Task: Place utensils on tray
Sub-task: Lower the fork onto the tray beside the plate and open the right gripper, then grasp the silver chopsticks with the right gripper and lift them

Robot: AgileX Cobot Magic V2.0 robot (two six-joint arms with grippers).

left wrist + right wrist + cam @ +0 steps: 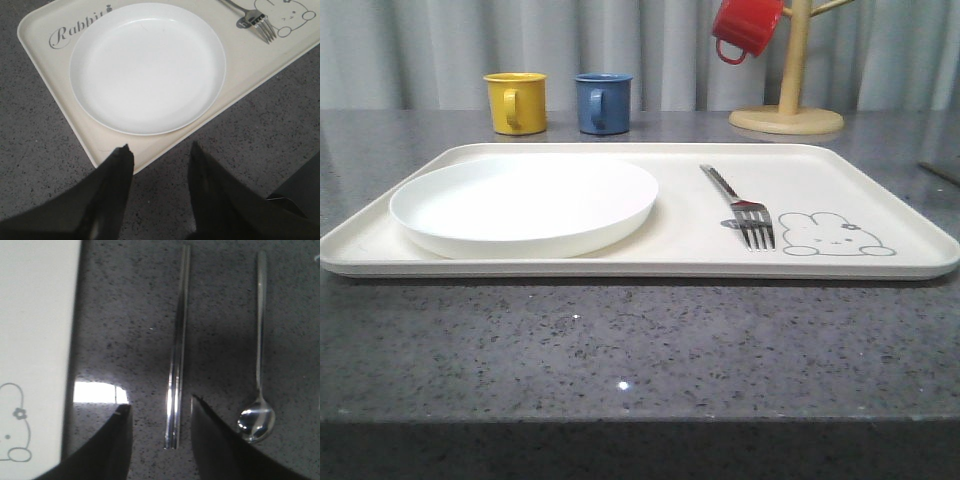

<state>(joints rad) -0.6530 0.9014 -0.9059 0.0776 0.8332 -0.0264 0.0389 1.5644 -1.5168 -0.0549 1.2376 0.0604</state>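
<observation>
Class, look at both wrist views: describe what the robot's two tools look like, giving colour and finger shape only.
The left tool has two black fingers, broad at the base and tapering to blunt points. The right tool looks the same: two black, matte, wedge-shaped fingers. No cables or markings are visible on either.

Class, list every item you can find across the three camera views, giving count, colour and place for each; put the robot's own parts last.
tray: 1, cream, on the grey counter
plate: 1, white, on the tray's left half
fork: 1, silver, on the tray beside the rabbit drawing
flat straight piece: 1, silver, on the counter off the tray
spoon: 1, silver, on the counter beyond the flat piece
mugs: yellow and blue behind the tray; red hung on the wooden stand
left pincer: black, open, above the tray's edge
right pincer: black, open, over the flat piece
</observation>
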